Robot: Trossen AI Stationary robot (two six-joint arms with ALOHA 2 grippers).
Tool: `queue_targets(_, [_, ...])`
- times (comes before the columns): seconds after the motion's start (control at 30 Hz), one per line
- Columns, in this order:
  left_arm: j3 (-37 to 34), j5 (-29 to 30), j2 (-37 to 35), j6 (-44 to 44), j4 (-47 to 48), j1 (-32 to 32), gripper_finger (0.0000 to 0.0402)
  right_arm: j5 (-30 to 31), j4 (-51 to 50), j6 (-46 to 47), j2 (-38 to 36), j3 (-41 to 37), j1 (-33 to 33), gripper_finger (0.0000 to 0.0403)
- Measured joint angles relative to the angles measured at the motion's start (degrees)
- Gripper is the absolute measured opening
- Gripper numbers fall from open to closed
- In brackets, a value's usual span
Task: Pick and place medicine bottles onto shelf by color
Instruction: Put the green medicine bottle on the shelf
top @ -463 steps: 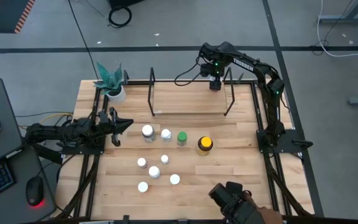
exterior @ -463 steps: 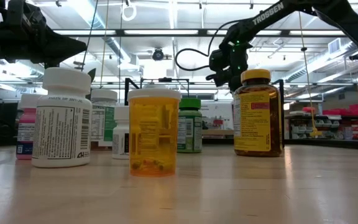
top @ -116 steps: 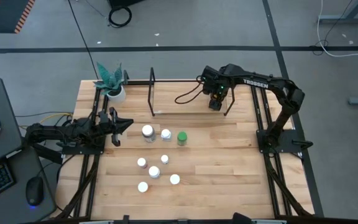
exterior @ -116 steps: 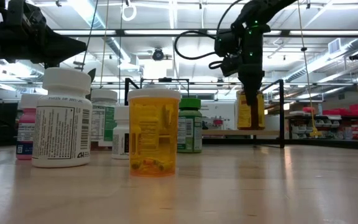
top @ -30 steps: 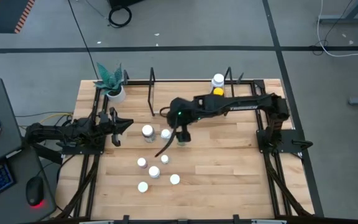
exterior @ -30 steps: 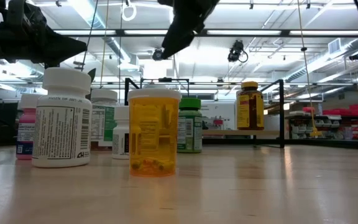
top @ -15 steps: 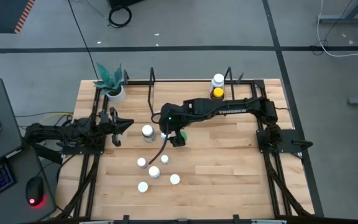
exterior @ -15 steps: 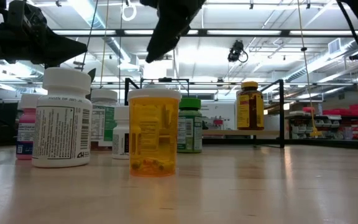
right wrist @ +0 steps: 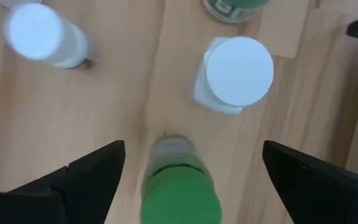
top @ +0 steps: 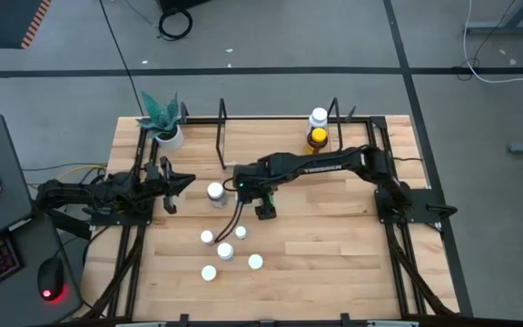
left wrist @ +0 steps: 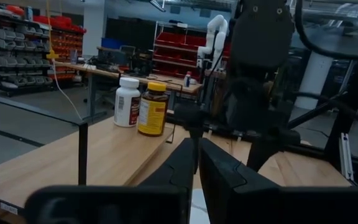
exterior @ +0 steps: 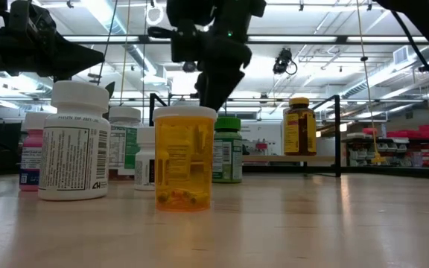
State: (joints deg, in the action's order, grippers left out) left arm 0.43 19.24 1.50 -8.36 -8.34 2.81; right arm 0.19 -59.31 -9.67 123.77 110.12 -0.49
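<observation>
The right gripper (right wrist: 182,168) hangs with its fingers (right wrist: 89,171) spread wide over the green-capped bottle (right wrist: 180,186), which stands upright mid-worktop (top: 334,245) between them, cap up, untouched. A white-capped bottle (right wrist: 236,73) stands just beside it. The left gripper (top: 182,182) rests pinched together at the worktop's left edge.

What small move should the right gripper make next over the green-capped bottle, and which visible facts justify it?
Probably lower straight down. The right gripper is open above the green-capped bottle, which sits centred between its fingers but is not yet gripped. A white-capped bottle stands close by, so a vertical descent looks safest before closing. The left gripper waits shut at the table's left.
</observation>
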Motion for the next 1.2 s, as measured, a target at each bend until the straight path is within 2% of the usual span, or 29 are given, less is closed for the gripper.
queue_targets(0.4, [0.0, 0.0, 0.0, 0.0, 0.1, 0.0, 0.0032, -0.1, 1.2, 1.9, 0.0, -5.4, -0.1, 0.0383])
queue_targets(0.7, [0.0, 0.0, 0.0, 0.0, 0.1, 0.0, 0.0034, -0.2, 7.3, 2.6, 0.0, -11.0, -0.1, 0.0362])
queue_targets(0.9, [0.0, 0.0, 0.0, 0.0, 0.1, 0.0, 0.0040, 0.0, 7.0, 2.7, 0.0, -10.9, -0.2, 0.0331])
queue_targets(1.2, [0.0, 0.0, 0.0, 0.0, 0.1, 0.0, 0.0032, 0.1, 6.8, 3.5, 0.0, -10.9, -1.4, 0.0256])
